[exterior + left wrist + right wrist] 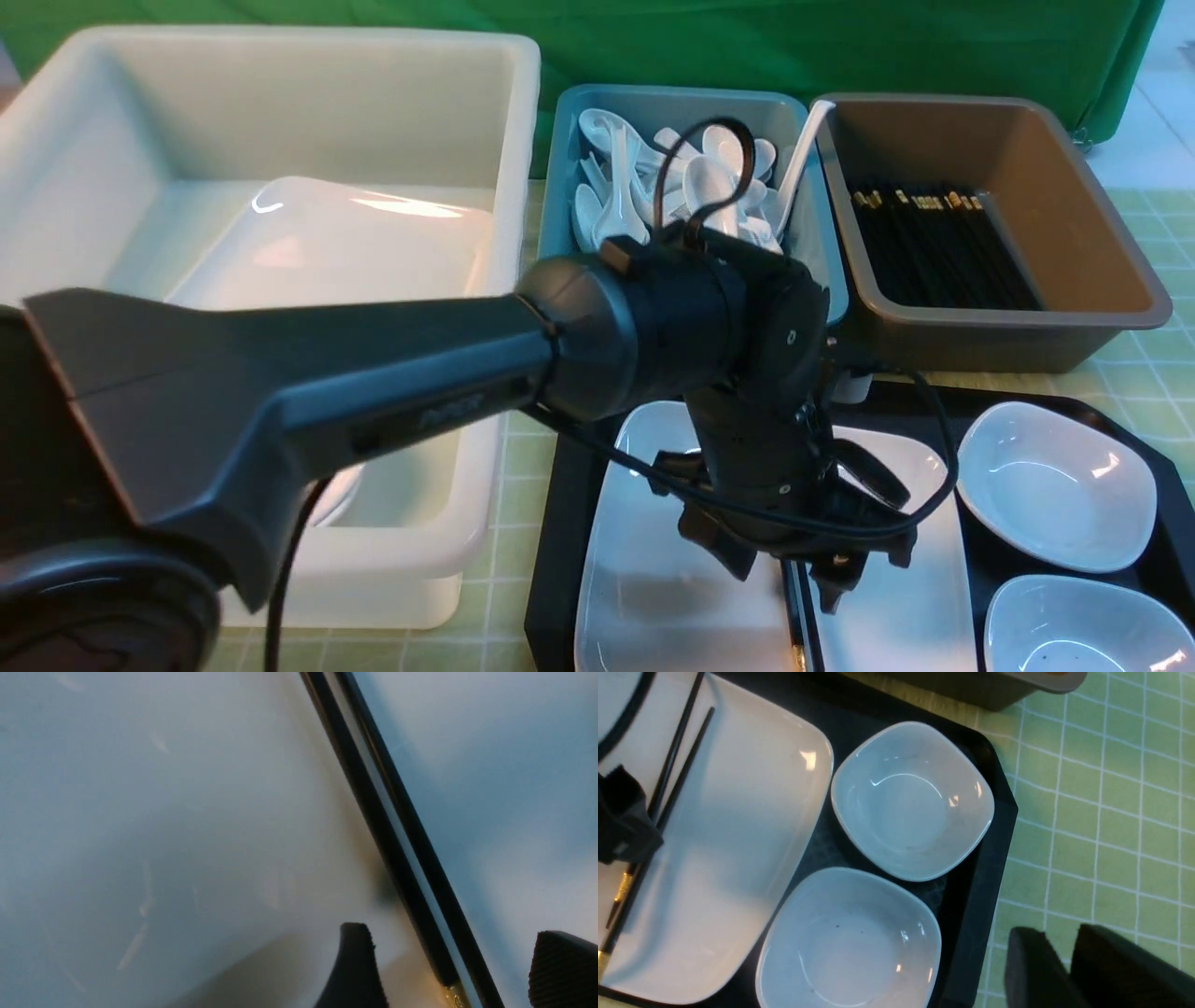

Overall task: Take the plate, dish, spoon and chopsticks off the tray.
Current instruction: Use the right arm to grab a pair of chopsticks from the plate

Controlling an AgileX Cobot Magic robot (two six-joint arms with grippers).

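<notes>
— Chopsticks (801,630) are seen in the front view lying on the plate (653,569), which sits on the tray (558,560). Where is the left claw (786,581) placed?

— It is lowered right over them. A small dish (1055,485) and a second one (1083,625) are set on the tray's right side. The brown tub (1074,205), filled with other black sticks, is found beyond the tray on the desk (1148,373).

— And in the left wrist view?

— The claw is shown released, with one ribbed finger (355,970) on each side of the pair, which is not yet gripped. The gold bands (455,994) are seen close by, so the hold would be taken near one end.

— What is given by the right wrist view?

— The right claw (1057,938) is held beyond the tray's edge, over the desk. Nothing is seen between its fingers. They stand close together, but whether it is fully clenched cannot be told.

— What could go wrong?

— One stick may be squeezed out sideways on the glossy plate, both being thin. With an end grip, the long free part may be tipped down and slip out. The plate may also be scraped or shifted if the fingers are pressed too low.
</notes>
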